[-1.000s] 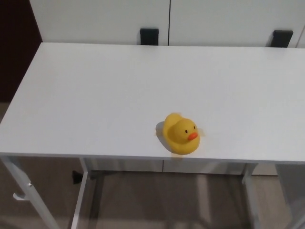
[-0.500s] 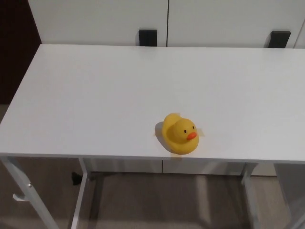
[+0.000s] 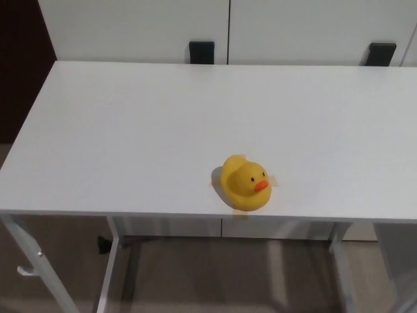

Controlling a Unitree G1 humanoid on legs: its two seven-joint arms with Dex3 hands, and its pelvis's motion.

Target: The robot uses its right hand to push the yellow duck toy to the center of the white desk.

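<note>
one yellow duck toy [image 3: 245, 182] near front edge of one white desk [image 3: 130, 130] | duck unmoved since earlier | hands out of view

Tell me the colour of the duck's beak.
Orange; the beak on the yellow duck shows best in the head view.

Behind the work area, a row of plain white cabinet panels [image 3: 130, 26] is seen, with two small black rectangular fittings [image 3: 201, 52] set along their lower edge. A dark maroon wall section [image 3: 19, 72] is visible at the far left. Below, a grey-beige floor [image 3: 195, 280] is shown in soft, even light.
</note>
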